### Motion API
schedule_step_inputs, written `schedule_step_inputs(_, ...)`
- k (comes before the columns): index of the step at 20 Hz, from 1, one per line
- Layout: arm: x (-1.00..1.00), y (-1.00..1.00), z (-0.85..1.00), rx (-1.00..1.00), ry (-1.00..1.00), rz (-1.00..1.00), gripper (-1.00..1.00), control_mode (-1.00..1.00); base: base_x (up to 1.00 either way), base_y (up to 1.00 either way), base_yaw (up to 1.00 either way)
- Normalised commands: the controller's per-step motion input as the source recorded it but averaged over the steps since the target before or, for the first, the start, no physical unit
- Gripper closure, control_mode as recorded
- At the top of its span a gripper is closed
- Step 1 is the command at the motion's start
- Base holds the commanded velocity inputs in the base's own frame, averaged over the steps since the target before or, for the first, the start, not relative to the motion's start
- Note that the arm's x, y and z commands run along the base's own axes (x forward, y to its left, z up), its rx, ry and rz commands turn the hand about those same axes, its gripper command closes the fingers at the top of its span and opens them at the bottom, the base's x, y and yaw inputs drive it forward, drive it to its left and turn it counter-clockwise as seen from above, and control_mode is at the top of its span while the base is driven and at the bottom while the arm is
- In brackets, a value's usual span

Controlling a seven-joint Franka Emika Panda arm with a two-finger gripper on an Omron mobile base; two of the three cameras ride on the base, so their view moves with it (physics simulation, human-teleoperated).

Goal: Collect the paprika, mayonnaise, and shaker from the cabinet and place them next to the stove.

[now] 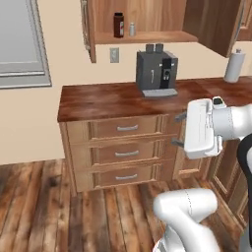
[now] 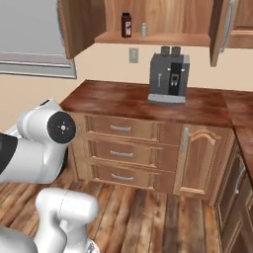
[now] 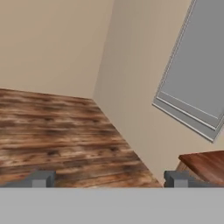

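Observation:
The cabinet [image 1: 147, 36] [image 2: 153, 38] hangs open above the counter. On its shelf stand the dark red-brown paprika [image 1: 118, 24] [image 2: 126, 24] and, just right of it, the small grey shaker [image 1: 132, 29] [image 2: 144, 29]. The mayonnaise and the stove are out of view. My gripper [image 1: 176, 130] [image 3: 109, 179] is open with nothing between its fingers. It hangs in front of the drawer fronts, above counter height and far beneath the shelf, pointing left toward the floor and the wall.
A grey coffee machine [image 1: 156, 74] [image 2: 169, 78] stands on the wooden counter [image 1: 98, 101] under the shelf. A paper towel roll [image 1: 235, 66] is at the back right. Drawers with silver handles [image 1: 127, 128] are below. A grey window [image 3: 197, 83] is on the left wall.

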Motion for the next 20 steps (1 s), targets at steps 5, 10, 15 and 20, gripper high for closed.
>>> schedule_step_inputs(5, 0.0, 0.0, 0.0, 0.0, 0.0, 0.0, -1.0, 1.0, 1.0, -0.47, 0.0)
schedule_step_inputs(10, 0.0, 0.0, 0.0, 0.0, 0.0, 0.0, -1.0, 1.0, 1.0, -0.39, -0.01)
schedule_step_inputs(15, 0.0, 0.0, 0.0, 0.0, 0.0, 0.0, -1.0, 1.0, 1.0, -0.22, -0.05)
schedule_step_inputs(20, 0.0, 0.0, 0.0, 0.0, 0.0, 0.0, -1.0, 1.0, 1.0, -0.07, -0.08)
